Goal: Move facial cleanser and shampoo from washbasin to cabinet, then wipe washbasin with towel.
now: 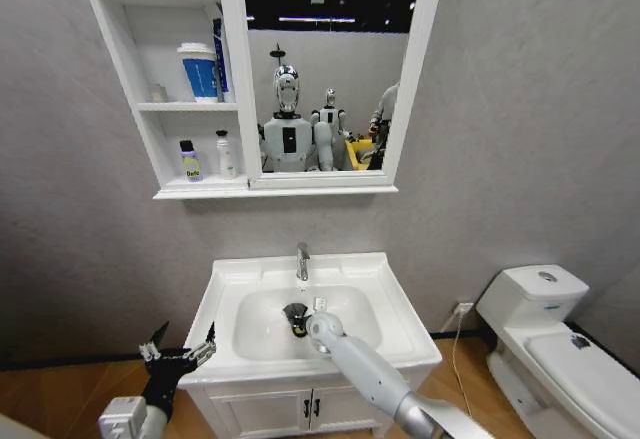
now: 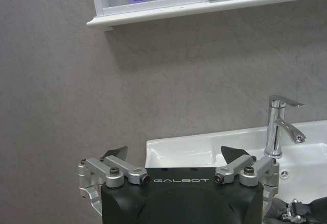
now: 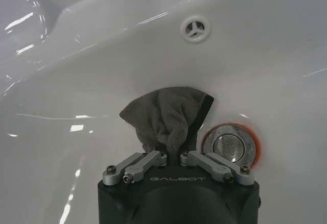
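Down in the oval bowl of the white ceramic washbasin [image 1: 395, 304], right end effector [image 3: 172, 155] is clenched on the small dark grey terry towel [image 3: 166, 117] beside the drain: soft, light, floppy, best pinched at a bunched fold; left end effector [image 1: 180, 344] hangs released off the basin's left edge.

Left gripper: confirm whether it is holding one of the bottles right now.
No. The left gripper is open with nothing between its fingers, beside the washbasin, while both bottles stand on the cabinet shelf.
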Motion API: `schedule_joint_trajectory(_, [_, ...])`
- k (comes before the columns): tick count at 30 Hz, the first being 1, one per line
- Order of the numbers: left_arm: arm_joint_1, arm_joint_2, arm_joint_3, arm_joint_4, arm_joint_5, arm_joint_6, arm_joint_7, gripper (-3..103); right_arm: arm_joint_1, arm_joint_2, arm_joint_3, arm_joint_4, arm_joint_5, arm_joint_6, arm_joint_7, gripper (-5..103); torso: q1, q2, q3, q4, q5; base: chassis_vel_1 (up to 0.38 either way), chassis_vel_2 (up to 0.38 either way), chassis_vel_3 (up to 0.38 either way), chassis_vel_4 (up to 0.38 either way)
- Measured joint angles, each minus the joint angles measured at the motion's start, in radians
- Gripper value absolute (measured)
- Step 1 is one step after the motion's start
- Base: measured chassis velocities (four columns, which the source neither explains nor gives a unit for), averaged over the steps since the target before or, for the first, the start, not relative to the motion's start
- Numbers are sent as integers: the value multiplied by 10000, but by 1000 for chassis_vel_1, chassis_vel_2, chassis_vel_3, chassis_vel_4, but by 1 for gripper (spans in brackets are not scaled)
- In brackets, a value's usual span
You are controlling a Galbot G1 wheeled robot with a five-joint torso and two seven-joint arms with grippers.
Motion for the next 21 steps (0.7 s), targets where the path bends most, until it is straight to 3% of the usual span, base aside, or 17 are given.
schedule_joint_trajectory(10, [0,0,0,0,0,0,0,100,-544,-1278,809,398,-660,173,287,6,-5,2,-4,-3,-1,0,0,0,0])
schedule_joint_trajectory(15, [0,0,0,0,0,0,0,100,-372,-959,854,98,-557,150,311,6,-4,2,-3,-7,-6,0,0,0,0])
schedule_joint_trajectory(21, [1,0,0,0,0,0,0,100,-145,-67,418,-357,-428,112,303,6,-2,1,-1,-2,-1,0,0,0,0])
